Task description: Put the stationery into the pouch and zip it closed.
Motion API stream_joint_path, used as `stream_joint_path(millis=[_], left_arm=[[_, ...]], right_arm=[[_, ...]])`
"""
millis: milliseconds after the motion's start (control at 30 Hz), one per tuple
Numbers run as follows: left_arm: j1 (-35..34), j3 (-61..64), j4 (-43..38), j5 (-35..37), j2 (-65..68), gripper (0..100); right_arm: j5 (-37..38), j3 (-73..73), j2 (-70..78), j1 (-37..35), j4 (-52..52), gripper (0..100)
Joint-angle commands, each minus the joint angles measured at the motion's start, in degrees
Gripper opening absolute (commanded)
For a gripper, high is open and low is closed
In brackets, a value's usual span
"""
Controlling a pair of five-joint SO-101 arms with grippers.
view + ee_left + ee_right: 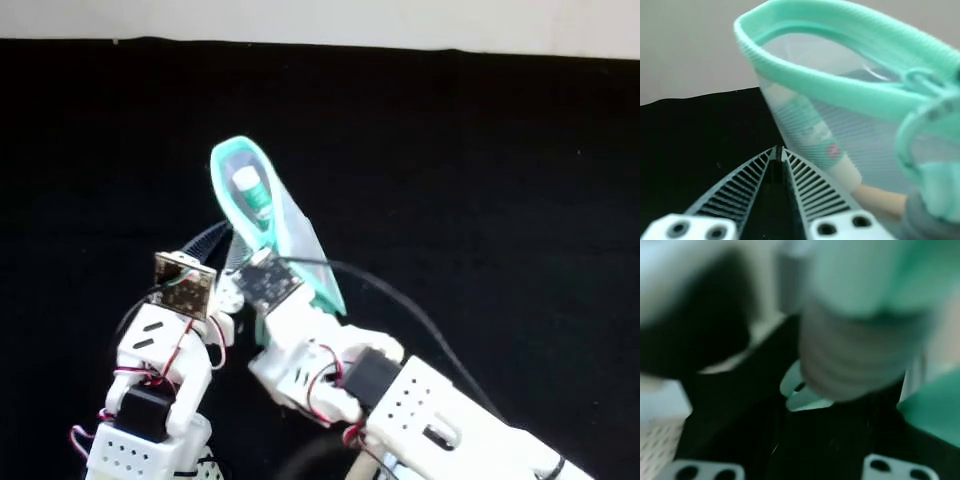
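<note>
Since the pouch (295, 240) already has a white stick with a green label (252, 190) inside it, lying lengthwise behind the mesh wall and pointing toward the mouth, the filling looks far along and the step in hand is probably the zipping. The mint pouch is raised above the black tabletop (500, 200) between the two arms, its zip-edged mouth gaping in a wide oval. The left tool (778, 149) is narrow, its ribbed fingers pressed together with the tips right at the pouch's lower edge; whether a fold of mesh is nipped between them cannot be made out. The right tool (283, 328) is up against the pouch's near end, close to a mint loop (920, 130) that I take for the zip pull, and its jaws are open. Closing would call for one tool to anchor the pouch's end firmly while the other catches that loop and draws it along the whole rim, keeping the stick clear of the teeth.
</note>
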Motion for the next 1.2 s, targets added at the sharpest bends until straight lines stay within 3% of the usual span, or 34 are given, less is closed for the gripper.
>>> stream_joint_path(millis=[0,233,600,933,1167], left_arm=[[-1.63,-1.01,-0.97,-0.18,-0.57,1],[-3.21,-1.01,-0.88,-0.18,-0.57,1],[-2.95,-0.48,-0.79,-0.18,-0.57,1],[-2.51,-0.48,6.51,-0.18,-1.01,1],[4.35,-0.57,9.67,-0.18,-1.10,1]], right_arm=[[-0.44,0.22,-0.40,3.74,-2.24,26.4],[-0.62,0.66,-0.40,6.81,-7.69,26.4],[-0.62,0.66,-0.40,7.78,-7.87,26.4],[-0.62,0.66,0.04,10.59,-7.87,26.4],[-0.53,0.66,0.13,15.52,-7.87,26.4]])
